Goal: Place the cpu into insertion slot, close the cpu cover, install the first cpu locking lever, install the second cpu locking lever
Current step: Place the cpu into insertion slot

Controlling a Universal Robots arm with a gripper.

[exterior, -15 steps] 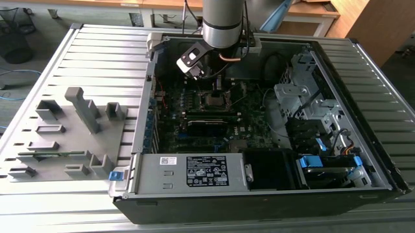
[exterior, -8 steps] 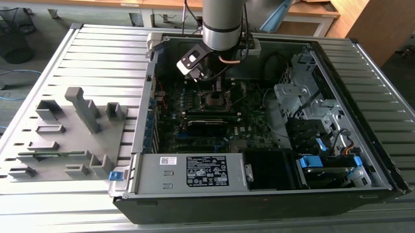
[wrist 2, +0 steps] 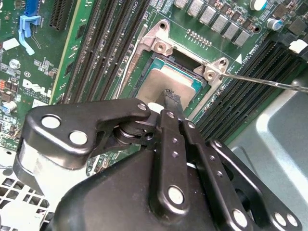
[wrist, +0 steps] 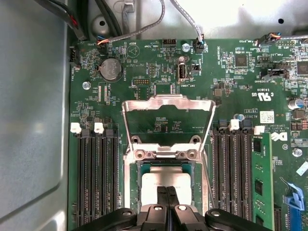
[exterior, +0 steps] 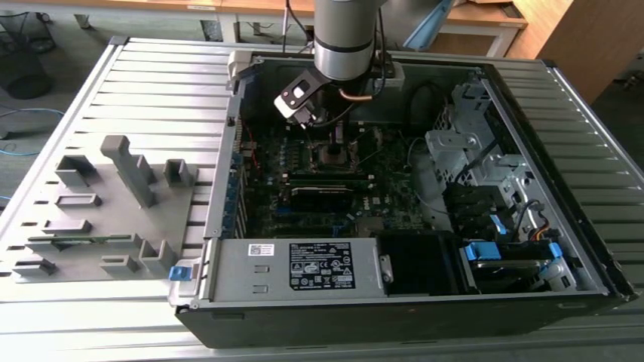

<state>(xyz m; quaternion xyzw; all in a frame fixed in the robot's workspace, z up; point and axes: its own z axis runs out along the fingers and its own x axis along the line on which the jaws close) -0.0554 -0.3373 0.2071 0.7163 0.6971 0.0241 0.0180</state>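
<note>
Gripper [wrist: 168, 190] hangs with its jaws drawn together, tips right over the middle of the cpu [wrist 2: 161, 79], which lies flat in the slot [wrist 2: 173, 60] directly beneath it, while the cover [wrist: 167, 100] is swung open just beyond the tips and a thin lever [wrist 2: 264, 82] juts out to one side

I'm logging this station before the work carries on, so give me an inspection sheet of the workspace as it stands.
Surface: slatted metal table carrying an open computer case.
Job's things: chip lying in the socket; cover swung open; thin lever sticking out beside the socket.
Clutter: grey tray of blocks beside the case.
Pincer: shut, over the chip; contact cannot be told.
Cables: wires plugged along the board's edge; blue cable on the floor.
Surroundings: wooden desks, wire bin.
</note>
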